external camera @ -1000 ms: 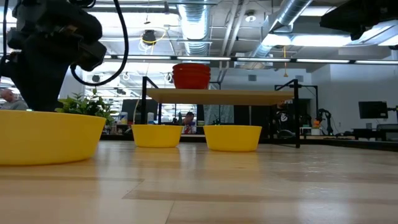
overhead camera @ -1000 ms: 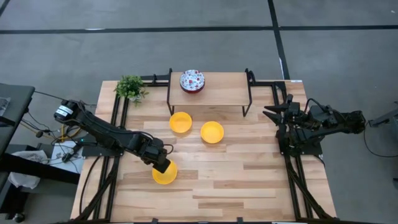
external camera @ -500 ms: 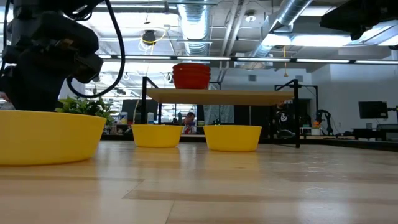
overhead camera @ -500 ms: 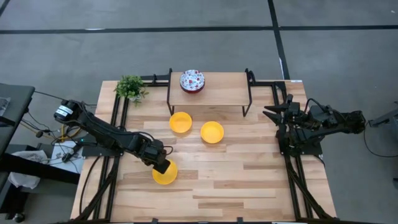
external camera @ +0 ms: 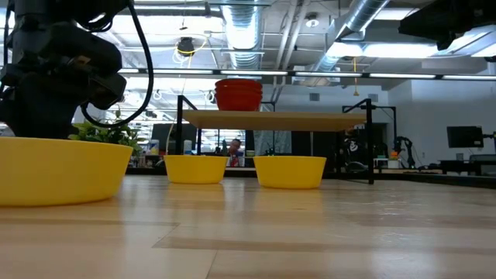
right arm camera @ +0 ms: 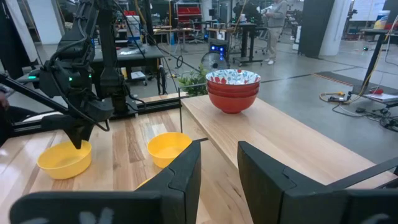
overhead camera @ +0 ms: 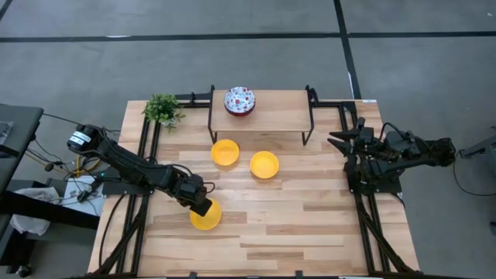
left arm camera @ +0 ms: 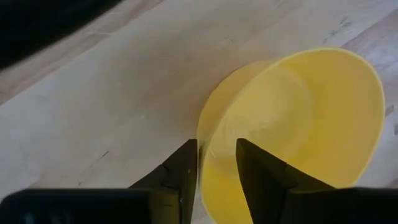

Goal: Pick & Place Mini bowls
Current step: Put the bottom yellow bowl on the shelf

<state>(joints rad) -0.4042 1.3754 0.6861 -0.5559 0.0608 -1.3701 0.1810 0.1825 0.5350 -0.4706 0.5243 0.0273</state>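
A yellow mini bowl (overhead camera: 206, 218) sits upright on the wooden table (overhead camera: 310, 225) near its front left. My left gripper (overhead camera: 201, 206) points down over the bowl's far-left rim (left arm camera: 203, 134). It is open, with one finger (left arm camera: 184, 171) outside the wall and the other (left arm camera: 258, 171) inside the bowl; I see no touch. Two more yellow mini bowls (overhead camera: 225, 152) (overhead camera: 264, 164) rest mid-table. A stack of red-and-white patterned mini bowls (overhead camera: 239, 101) stands on a raised wooden shelf (overhead camera: 279, 110). My right gripper (right arm camera: 219, 155) waits open at the table's right edge.
A small green plant (overhead camera: 163, 110) stands at the far left corner. The shelf's black legs (overhead camera: 308, 132) stand behind the two middle bowls. Bare wood stretches across the near and right parts of the table.
My left gripper has come down a little over the near-left yellow bowl, so that its fingers now reach lower about the rim. The bowl has stayed where it was.
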